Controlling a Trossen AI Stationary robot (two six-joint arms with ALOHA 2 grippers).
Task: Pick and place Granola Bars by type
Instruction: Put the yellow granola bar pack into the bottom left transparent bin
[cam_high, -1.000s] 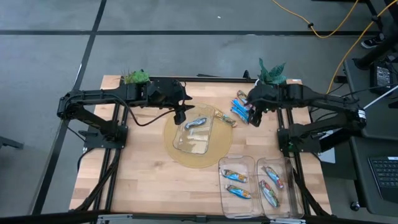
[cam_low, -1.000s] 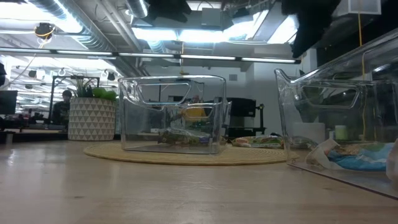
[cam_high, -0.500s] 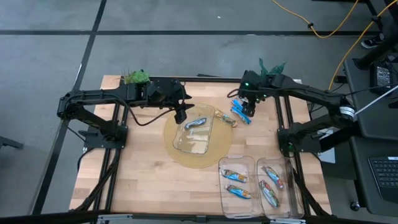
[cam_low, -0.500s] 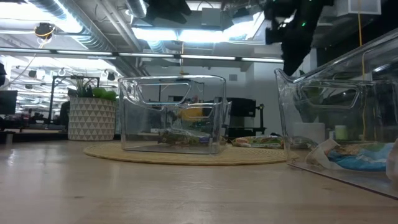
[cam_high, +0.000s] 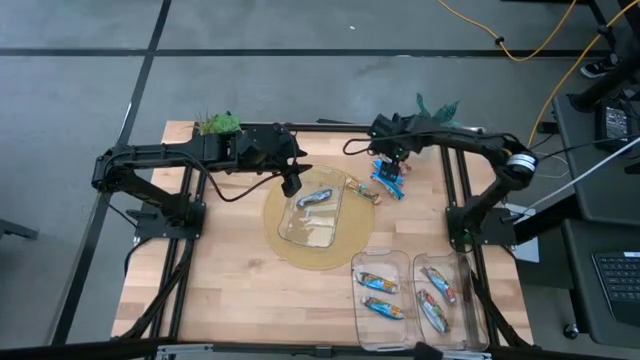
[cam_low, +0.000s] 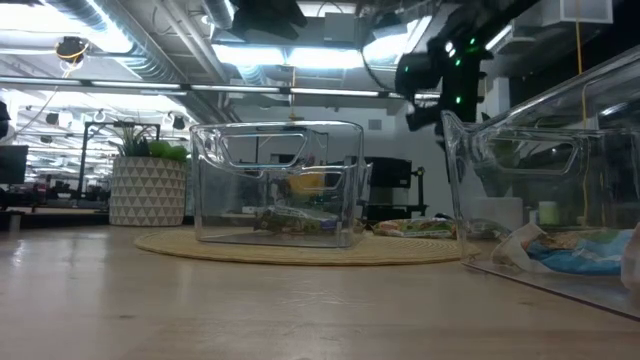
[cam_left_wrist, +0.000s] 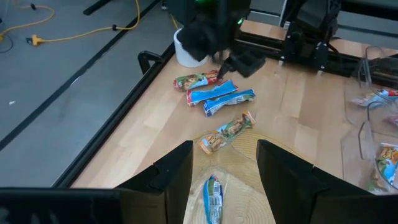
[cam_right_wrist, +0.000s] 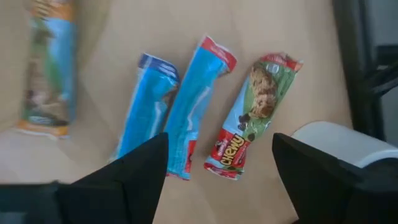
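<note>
1. Our right gripper (cam_high: 393, 163) hangs with jaws apart and empty over loose Granola Bars (cam_right_wrist: 186, 112) at the upper centre-right of the high view: two blue ones side by side and a green-and-red one (cam_right_wrist: 253, 112) just beside them.
2. Our left gripper (cam_high: 291, 186) hovers at the upper edge of the clear bin (cam_high: 330, 228) on the round mat (cam_high: 355, 245), fingers parted, holding nothing.
3. One blue bar (cam_high: 314, 198) lies inside that bin.
4. More bars fill two bins (cam_high: 400, 345) at lower right.
</note>
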